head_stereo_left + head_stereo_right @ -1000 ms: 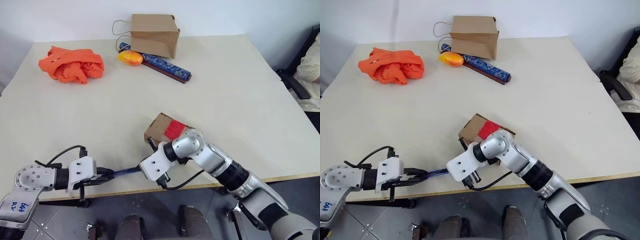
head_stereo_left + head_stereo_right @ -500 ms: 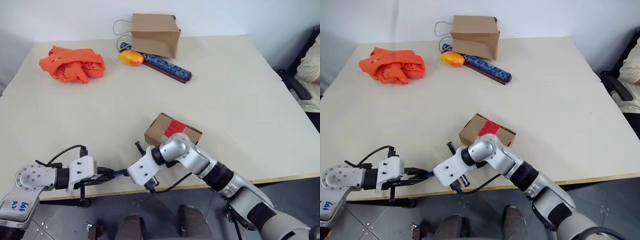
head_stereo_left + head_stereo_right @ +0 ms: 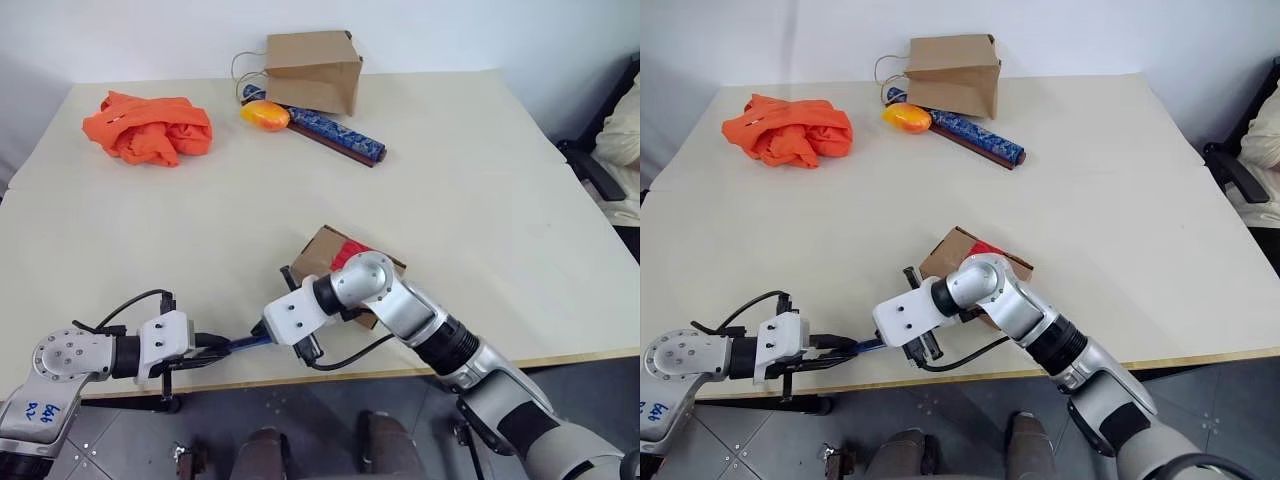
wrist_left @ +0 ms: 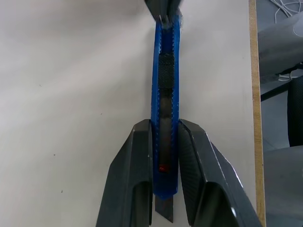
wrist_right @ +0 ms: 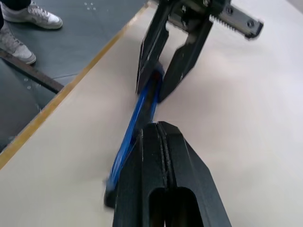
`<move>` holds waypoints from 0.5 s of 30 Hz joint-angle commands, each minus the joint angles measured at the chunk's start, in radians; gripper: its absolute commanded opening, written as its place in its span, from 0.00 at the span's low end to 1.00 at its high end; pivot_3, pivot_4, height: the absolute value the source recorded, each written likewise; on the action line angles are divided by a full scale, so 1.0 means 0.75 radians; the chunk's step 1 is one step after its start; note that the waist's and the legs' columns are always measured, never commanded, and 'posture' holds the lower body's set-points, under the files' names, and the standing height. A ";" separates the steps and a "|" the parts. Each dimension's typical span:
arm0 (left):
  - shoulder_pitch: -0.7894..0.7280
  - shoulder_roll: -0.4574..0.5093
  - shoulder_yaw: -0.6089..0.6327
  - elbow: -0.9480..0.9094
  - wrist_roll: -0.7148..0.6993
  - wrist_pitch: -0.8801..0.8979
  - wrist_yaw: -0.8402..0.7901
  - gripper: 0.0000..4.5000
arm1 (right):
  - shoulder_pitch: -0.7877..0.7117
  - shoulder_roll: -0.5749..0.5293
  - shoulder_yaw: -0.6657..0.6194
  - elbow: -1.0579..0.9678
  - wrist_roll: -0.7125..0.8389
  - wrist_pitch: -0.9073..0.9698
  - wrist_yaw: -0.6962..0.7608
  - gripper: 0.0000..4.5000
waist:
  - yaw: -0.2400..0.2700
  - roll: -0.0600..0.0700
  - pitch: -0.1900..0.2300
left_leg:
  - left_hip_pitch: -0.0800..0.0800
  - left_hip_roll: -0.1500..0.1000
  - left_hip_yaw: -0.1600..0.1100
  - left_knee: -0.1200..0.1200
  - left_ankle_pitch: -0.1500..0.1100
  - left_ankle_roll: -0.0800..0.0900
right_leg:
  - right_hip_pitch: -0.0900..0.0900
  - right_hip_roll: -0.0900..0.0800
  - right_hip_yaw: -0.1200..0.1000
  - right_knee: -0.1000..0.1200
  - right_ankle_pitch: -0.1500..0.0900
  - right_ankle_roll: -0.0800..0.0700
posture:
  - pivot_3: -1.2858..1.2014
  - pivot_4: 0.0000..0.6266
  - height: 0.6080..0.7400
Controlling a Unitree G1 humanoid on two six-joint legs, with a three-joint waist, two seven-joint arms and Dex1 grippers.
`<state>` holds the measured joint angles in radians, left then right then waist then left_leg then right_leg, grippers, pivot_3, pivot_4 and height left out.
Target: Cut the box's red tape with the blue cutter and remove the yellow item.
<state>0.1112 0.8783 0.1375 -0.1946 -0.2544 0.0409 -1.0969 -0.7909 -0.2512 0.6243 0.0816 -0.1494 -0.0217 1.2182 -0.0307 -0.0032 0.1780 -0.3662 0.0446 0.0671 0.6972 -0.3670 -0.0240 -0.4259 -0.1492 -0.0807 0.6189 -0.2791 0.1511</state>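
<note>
Near the table's front edge the left gripper (image 3: 222, 347) has its fingers (image 4: 135, 179) narrowly closed on the blue cutter (image 4: 165, 118), which lies low over the table (image 3: 480, 200) and points toward the right gripper (image 5: 158, 142). That gripper's fingers are pressed fully together, their tips at the cutter's far end; whether they touch it I cannot tell. Just behind the right wrist sits the box (image 3: 318, 255), partly hidden by that arm, with a bit of red tape (image 3: 346, 251) showing on top. Well beyond, at the far edge, an orange cloth (image 3: 147, 128) lies to the left; a paper bag (image 3: 312, 70) stands in the middle, with an orange-yellow fruit (image 3: 264, 115) and a blue patterned rod (image 3: 335, 135) just in front of it. The tabletop is pale cream. A grey floor shows below its front edge, a white wall behind, and a person's sleeve (image 3: 625, 140) by a dark chair at the right
</note>
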 commanded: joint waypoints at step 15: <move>-0.008 -0.021 -0.059 0.008 0.016 0.025 0.018 0.10 | -0.013 0.049 0.095 0.126 -0.093 -0.134 -0.039 0.01 | 0.003 0.000 0.000 | 0.001 0.000 0.000 0.001 0.000 0.000 | 0.000 0.000 0.000 0.002 0.000 0.000 | 0.52 0.24 1.00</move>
<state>0.0916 0.8738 0.1223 -0.1872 -0.2538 0.0473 -1.0901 -0.7909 -0.2317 0.6799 0.1600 -0.2016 -0.1116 1.2074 -0.0281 -0.0030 0.1780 -0.3656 0.0446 0.0671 0.6977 -0.3669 -0.0240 -0.4258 -0.1492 -0.0807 0.6202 -0.2793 0.1505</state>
